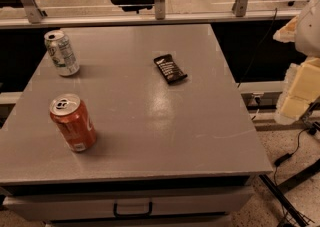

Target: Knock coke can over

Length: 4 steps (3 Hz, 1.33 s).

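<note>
The coke can [73, 122] is red-orange with a silver top and white lettering. It stands upright near the front left of the grey table [150, 121]. My gripper [299, 91] shows as pale cream-coloured parts at the right edge of the view, beyond the table's right side and far from the can. Nothing is touching the can.
A white-and-green soda can [61, 53] stands upright at the back left. A dark snack bar wrapper [170, 68] lies in the middle back. The table has a drawer with a handle [132, 209] in front. Cables [295, 156] run on the floor at right. A railing [150, 18] runs behind.
</note>
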Each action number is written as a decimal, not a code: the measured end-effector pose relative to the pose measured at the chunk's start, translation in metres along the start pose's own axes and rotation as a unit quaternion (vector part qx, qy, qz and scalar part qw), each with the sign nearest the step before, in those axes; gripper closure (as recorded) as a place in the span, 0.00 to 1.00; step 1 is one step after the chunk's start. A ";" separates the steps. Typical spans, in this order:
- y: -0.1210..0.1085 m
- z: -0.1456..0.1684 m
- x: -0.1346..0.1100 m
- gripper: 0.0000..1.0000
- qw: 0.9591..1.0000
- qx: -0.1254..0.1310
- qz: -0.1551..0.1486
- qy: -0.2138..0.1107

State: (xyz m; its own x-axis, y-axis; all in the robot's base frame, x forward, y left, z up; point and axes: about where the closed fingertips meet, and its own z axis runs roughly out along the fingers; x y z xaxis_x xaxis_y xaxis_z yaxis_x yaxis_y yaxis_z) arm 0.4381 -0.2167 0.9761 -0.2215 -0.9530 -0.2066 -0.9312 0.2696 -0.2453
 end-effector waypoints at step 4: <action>0.017 0.008 -0.114 0.00 0.989 -0.040 -0.050 -0.130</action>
State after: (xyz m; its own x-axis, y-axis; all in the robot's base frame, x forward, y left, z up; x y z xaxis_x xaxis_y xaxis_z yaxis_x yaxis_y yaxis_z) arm 0.4498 -0.1021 0.9883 -0.0550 -0.9041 -0.4237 -0.9670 0.1540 -0.2031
